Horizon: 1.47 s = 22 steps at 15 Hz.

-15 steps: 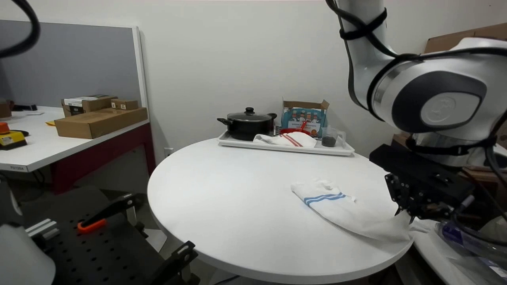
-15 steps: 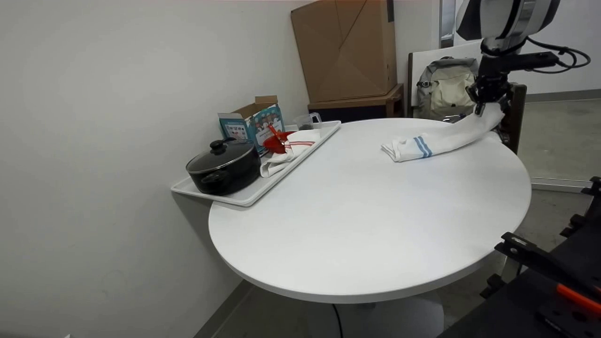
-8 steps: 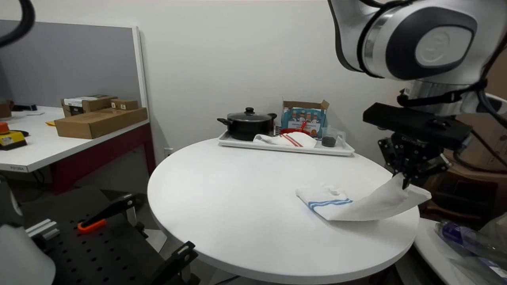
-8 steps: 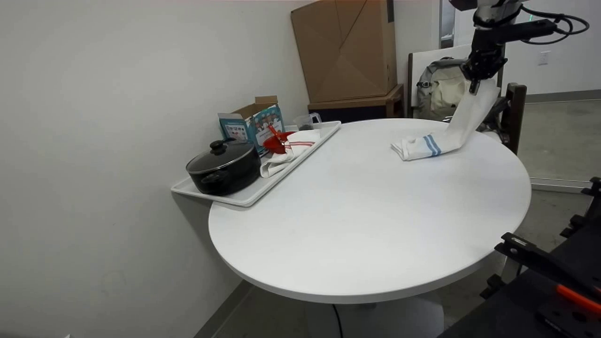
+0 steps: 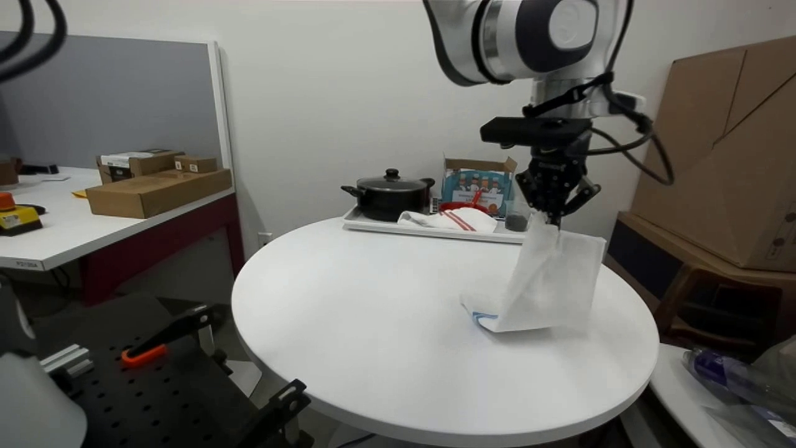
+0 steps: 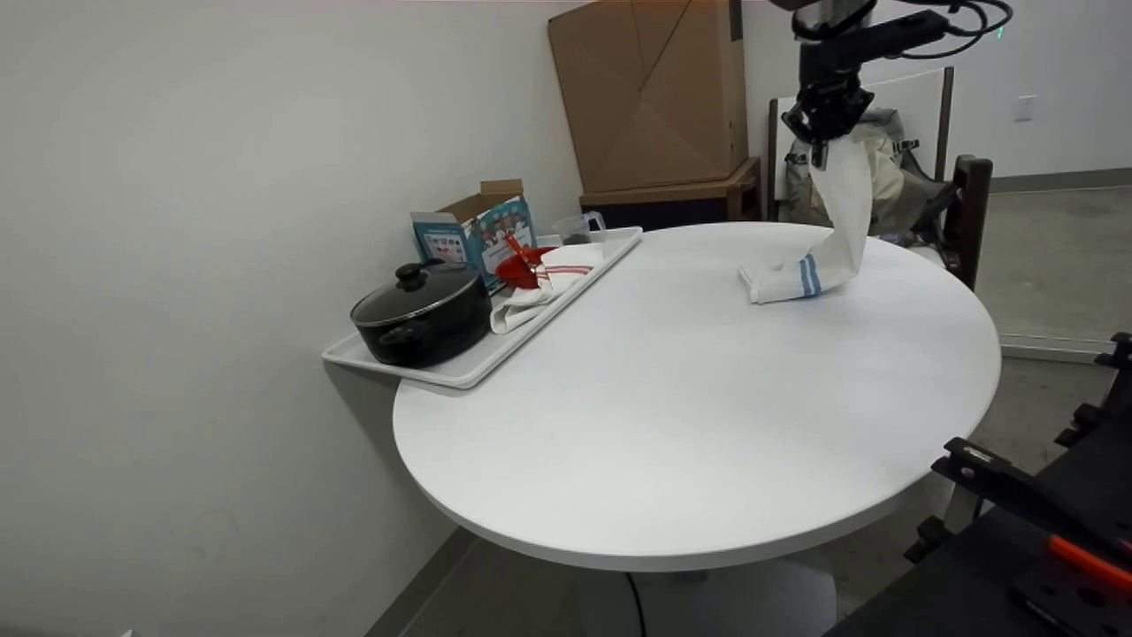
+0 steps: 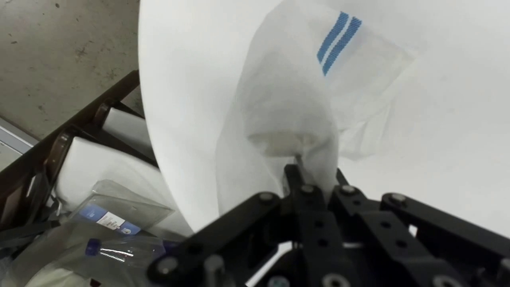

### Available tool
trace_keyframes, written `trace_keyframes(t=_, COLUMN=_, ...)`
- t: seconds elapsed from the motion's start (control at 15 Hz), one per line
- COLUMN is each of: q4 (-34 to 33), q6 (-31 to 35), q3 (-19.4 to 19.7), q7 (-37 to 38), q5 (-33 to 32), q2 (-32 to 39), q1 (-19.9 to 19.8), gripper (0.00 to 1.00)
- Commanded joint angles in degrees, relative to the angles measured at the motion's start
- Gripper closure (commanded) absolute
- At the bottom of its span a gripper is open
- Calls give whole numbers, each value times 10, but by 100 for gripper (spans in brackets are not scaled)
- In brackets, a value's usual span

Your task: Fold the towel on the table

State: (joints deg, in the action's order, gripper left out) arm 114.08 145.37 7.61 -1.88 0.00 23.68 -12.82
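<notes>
Towel (image 5: 556,283) in gripper (image 7: 316,174), pt on tbl (image 5: 373,298)

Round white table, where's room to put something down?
A bare patch lies between the white rectangular tray, the white cloth towel with blue stripes and the table rim facing the black perforated board. It's crowded on the tray and where the black gripper holds the towel up.

In an exterior view I see a black pot (image 6: 422,316) at nine o'clock, carton (image 6: 650,111) at one, backpack (image 6: 891,184) at two.
</notes>
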Motion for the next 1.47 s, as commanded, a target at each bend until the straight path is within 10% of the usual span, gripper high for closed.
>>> trace_keyframes(t=0.0, q4=-9, q6=-26, q3=38, q7=130, q5=-72, q2=4, q1=82, gripper=99)
trace_keyframes(t=0.87, q4=-225, q6=-232, q3=49, q7=201, q5=-134, q2=171, q1=123, gripper=99)
trace_keyframes(t=1.4, q4=-296, q6=-249, q3=41, q7=251, q5=-161, q2=254, q1=174, gripper=99)
